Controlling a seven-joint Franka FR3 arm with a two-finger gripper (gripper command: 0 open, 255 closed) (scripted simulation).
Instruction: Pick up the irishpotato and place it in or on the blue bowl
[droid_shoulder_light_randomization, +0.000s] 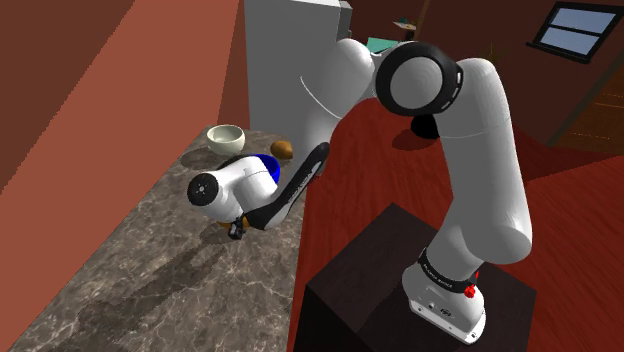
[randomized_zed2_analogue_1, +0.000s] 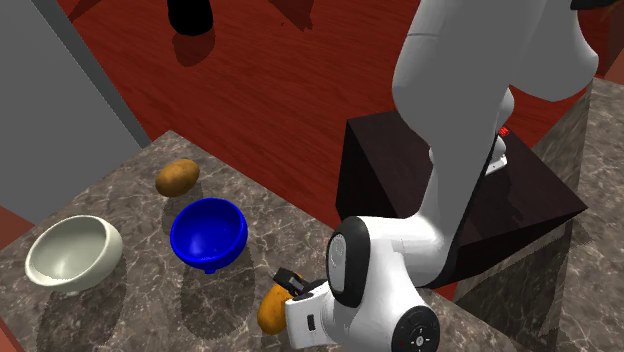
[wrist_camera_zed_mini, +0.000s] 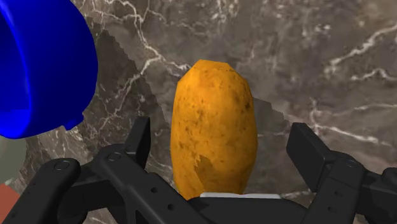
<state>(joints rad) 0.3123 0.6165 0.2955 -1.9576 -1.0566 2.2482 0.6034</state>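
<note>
Gripper: black gripper (wrist_camera_zed_mini: 222, 127) low over the counter, pointing down. In the wrist view its two fingers (wrist_camera_zed_mini: 141, 137) stand spread, with a gap showing on each side of the potato between them. Released, gripping nothing.
Potato: orange-brown potato (wrist_camera_zed_mini: 214, 133) with dark speckles sits lengthwise between the spread fingers, touched by neither. In the second exterior view it (randomized_zed2_analogue_1: 271, 308) is at the bottom centre of the frame, just beside the gripper (randomized_zed2_analogue_1: 289, 282). Cannot tell whether it rests on the stone or hangs just above it.
Blue bowl: glossy blue bowl (randomized_zed2_analogue_1: 208, 232) stands upright on the counter at centre left of the second exterior view, near the potato but apart from it. In the wrist view its rim (wrist_camera_zed_mini: 38, 63) fills the upper left corner.
Second potato: another brown potato (randomized_zed2_analogue_1: 177, 177) lies just above the blue bowl in that frame, near the grey wall (randomized_zed2_analogue_1: 60, 90).
White bowl: pale bowl (randomized_zed2_analogue_1: 72, 250) stands upright at the left edge, well apart from the gripper.
Counter: dark marbled stone (droid_shoulder_light_randomization: 130, 280) with white veins, running up the left half of the shoulder view.
Arm: white arm (droid_shoulder_light_randomization: 480, 170) arches from the dark stand (droid_shoulder_light_randomization: 370, 290) at lower right down to the counter at frame centre, above a red floor (droid_shoulder_light_randomization: 400, 170).
</note>
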